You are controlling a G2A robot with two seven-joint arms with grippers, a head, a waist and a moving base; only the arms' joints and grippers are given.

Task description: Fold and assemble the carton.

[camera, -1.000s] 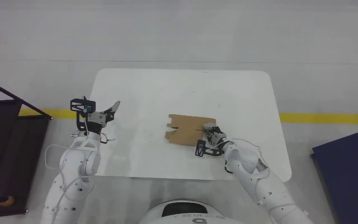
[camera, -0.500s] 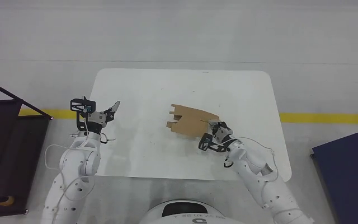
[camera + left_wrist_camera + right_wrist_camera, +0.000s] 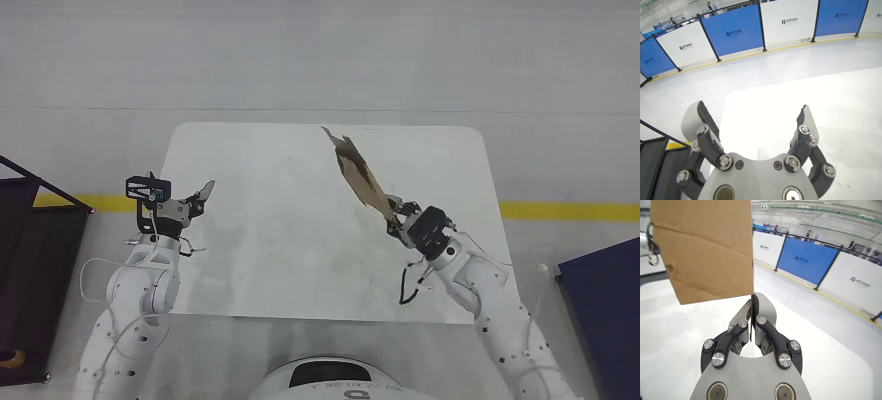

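We see the left pincer spread wide above a corner of the white counter; partition panels stand far beyond it.

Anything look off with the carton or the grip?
The carton, unassembled, is pinched near one corner only by the right gripper and sticks out tilted above the table. Its face shows a dent near one edge and an uneven crease.

My white, round-cornered tabletop stands on a pale grey, glossy floor. A yellow painted floor stripe runs from 9 to 3 o'clock and passes beneath it. At 8 o'clock stands a black metal-framed rack, and at 4 o'clock lies a dark blue flat panel. Farther out, blue and white perforated partition screens on black posts ring the brightly lit hall.
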